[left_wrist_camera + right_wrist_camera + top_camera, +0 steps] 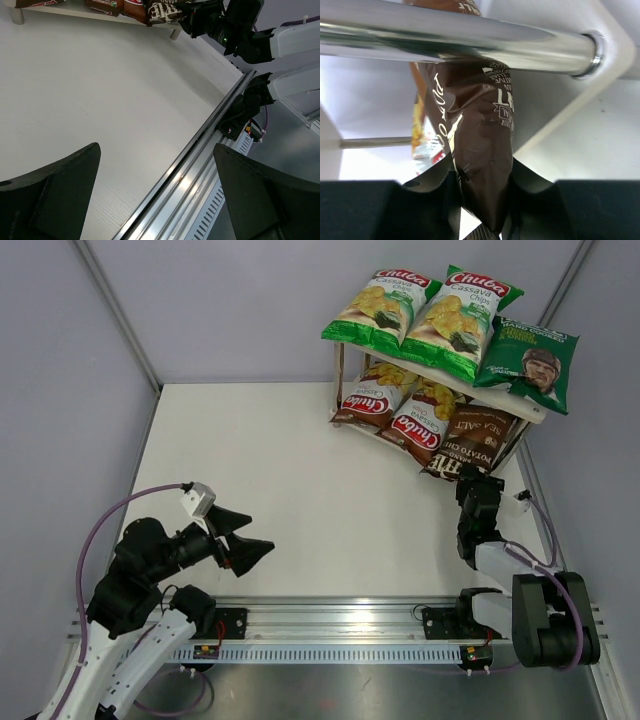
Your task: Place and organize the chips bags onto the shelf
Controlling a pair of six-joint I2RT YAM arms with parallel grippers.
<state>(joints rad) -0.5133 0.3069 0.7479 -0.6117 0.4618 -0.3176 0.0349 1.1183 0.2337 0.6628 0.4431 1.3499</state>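
Observation:
The shelf stands at the far right. Its top board holds two green Chuba bags and the dark green portrait bag, which overhangs the right end. The lower board holds two brown-red Chuba bags and the dark brown Kettle bag. My right gripper is at the Kettle bag's near end. In the right wrist view the gripper is shut on that bag. My left gripper is open and empty at the near left, jaws wide apart in its wrist view.
A metal shelf post crosses just above the held bag in the right wrist view. The aluminium rail runs along the table's near edge. Grey walls enclose the table on the left, back and right.

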